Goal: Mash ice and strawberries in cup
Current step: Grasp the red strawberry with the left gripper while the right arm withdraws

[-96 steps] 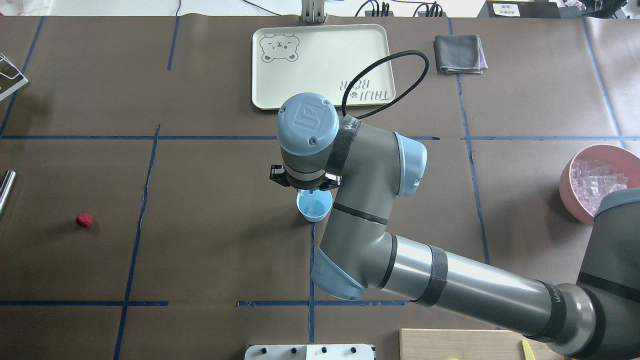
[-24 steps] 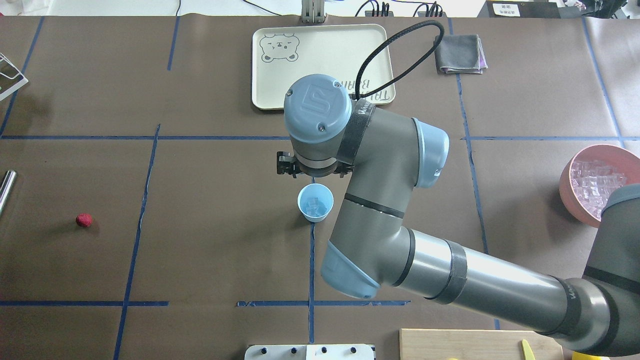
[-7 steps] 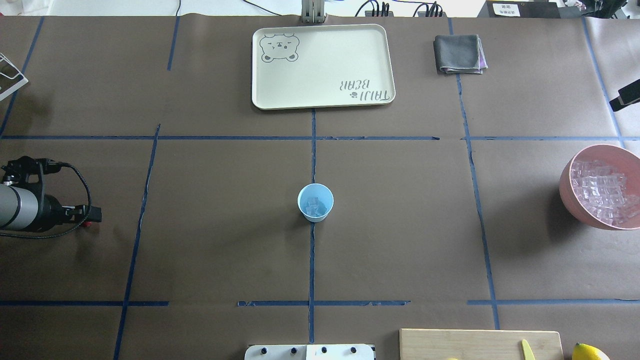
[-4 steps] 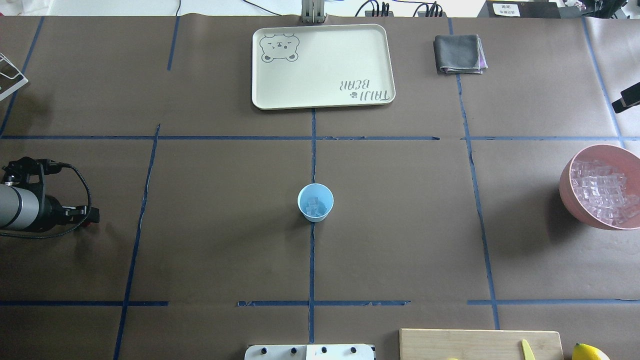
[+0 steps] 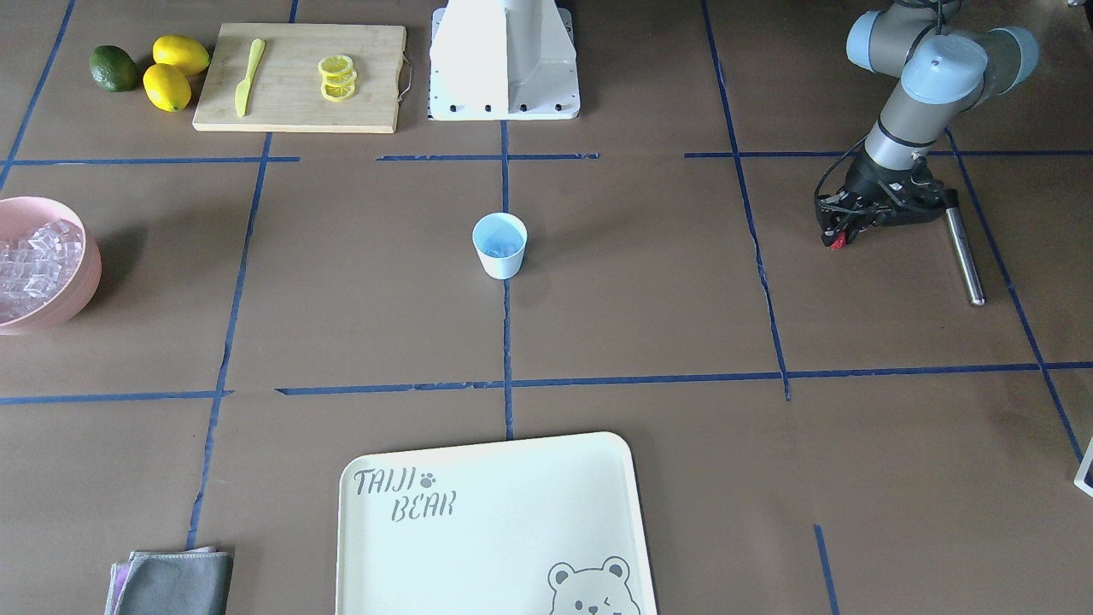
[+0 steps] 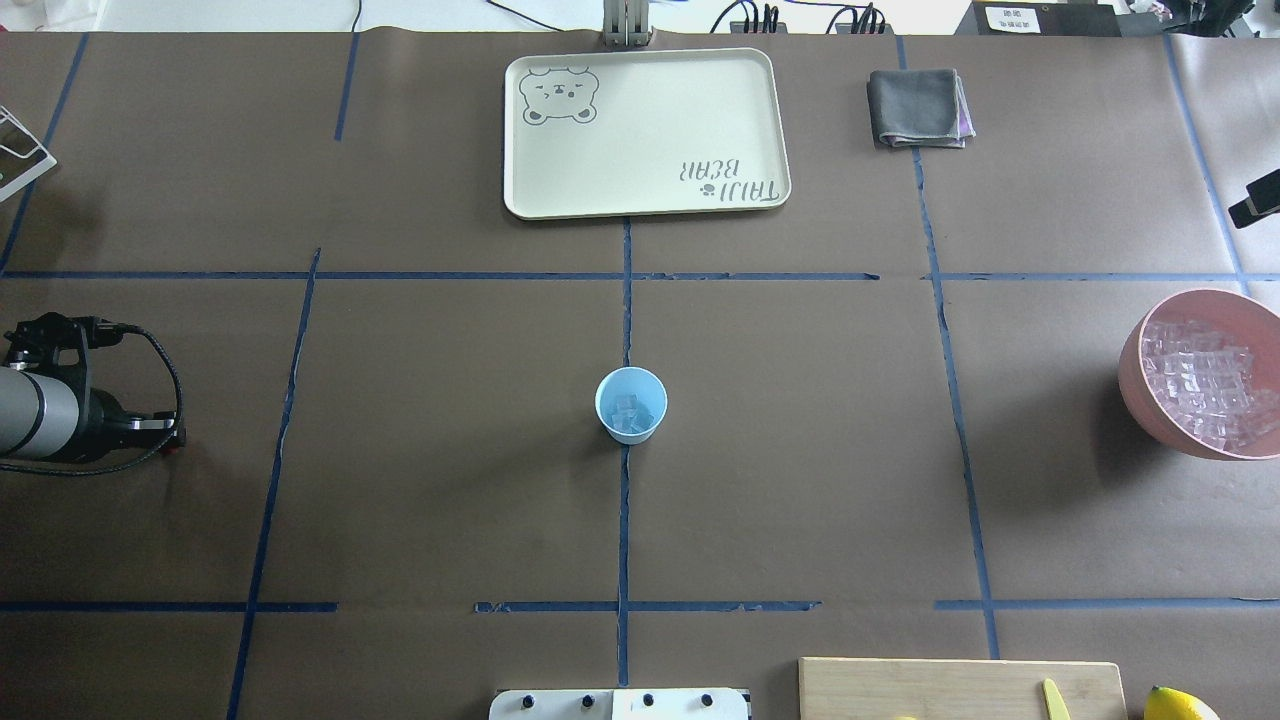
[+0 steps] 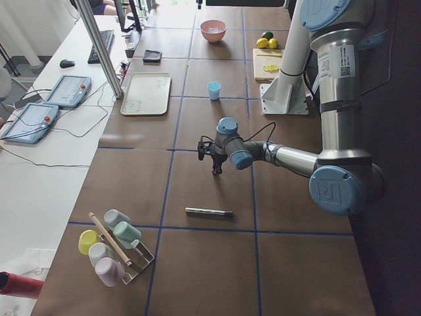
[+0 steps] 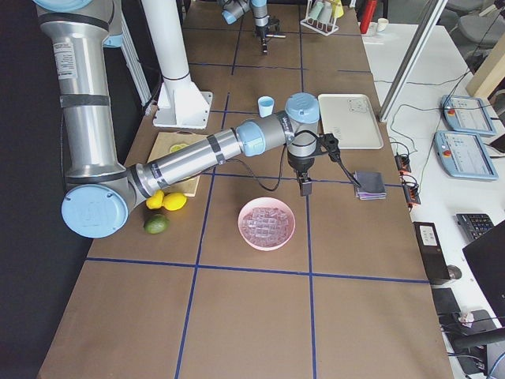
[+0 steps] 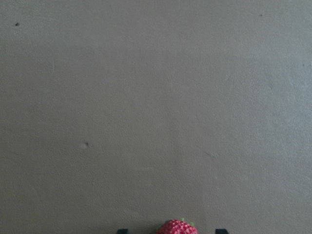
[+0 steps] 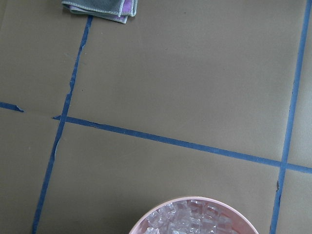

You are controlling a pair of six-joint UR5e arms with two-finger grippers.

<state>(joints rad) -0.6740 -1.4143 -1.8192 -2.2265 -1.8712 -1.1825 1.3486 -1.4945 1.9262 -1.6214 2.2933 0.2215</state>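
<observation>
The light-blue cup [image 6: 631, 405] stands at the table's middle with a few clear ice cubes [image 6: 628, 410] inside; it also shows in the front view [image 5: 499, 246]. The red strawberry [image 9: 177, 227] lies on the table at the far left. My left gripper [image 6: 180, 438] is low over it and closing, one fingertip on each side of the berry in the left wrist view; the berry [image 5: 838, 243] peeks out under it. My right gripper [image 8: 304, 187] hangs beside the pink bowl, far from the cup; I cannot tell whether it is open or shut.
The pink bowl [image 6: 1135, 380] full of ice [image 6: 1205, 385] sits at the right edge. A metal rod [image 5: 965, 256] lies by the left gripper. The cream tray [image 6: 640, 130] and grey cloth [image 6: 918, 106] are at the back; a cutting board [image 5: 299, 77] with lemon slices is near the base.
The right arm dropped ice into the cup and withdrew to the right. The left arm came in over the strawberry and, in the last second, began closing its fingers.
</observation>
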